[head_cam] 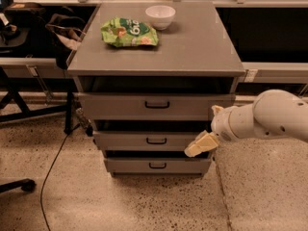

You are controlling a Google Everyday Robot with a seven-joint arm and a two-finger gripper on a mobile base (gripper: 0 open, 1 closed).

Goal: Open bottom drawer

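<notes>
The bottom drawer (158, 165) is the lowest, shortest grey front of the cabinet, with a small black bar handle (157, 165). It sits nearly flush with the fronts above it. My gripper (200, 145), with cream-coloured fingers, comes in from the right on a white arm (269, 117). It hangs in front of the right end of the middle drawer (149, 140), just above the bottom drawer's right end and to the right of both handles.
A green chip bag (129, 32) and a white bowl (160, 16) lie on the cabinet top (202, 47). The top drawer (157, 105) is widest. A black cable (53, 162) runs over the speckled floor at left, near chair legs.
</notes>
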